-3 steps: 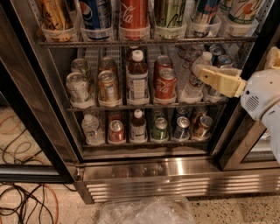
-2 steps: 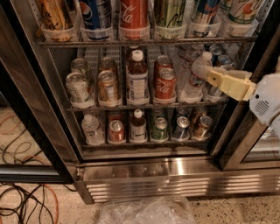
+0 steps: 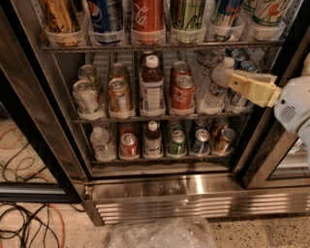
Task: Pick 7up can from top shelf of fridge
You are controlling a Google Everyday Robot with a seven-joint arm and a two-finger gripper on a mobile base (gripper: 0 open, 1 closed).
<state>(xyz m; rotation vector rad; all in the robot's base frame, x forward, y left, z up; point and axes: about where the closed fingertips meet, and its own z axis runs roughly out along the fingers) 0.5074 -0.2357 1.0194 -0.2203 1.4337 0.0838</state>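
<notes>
While the gripper hangs in front of the middle rack's right end, just beside a clear bottle, the 7up can sits above it and a bit to the right. The can stands upright in the rightmost clear holder on the top shelf of the fridge. The gripper's open, and it doesn't look like it's got hold of anything.

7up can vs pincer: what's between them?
Camera view: the top shelf rim and a clear holder sit between the 7up can and the pincer, lower at right.
</notes>
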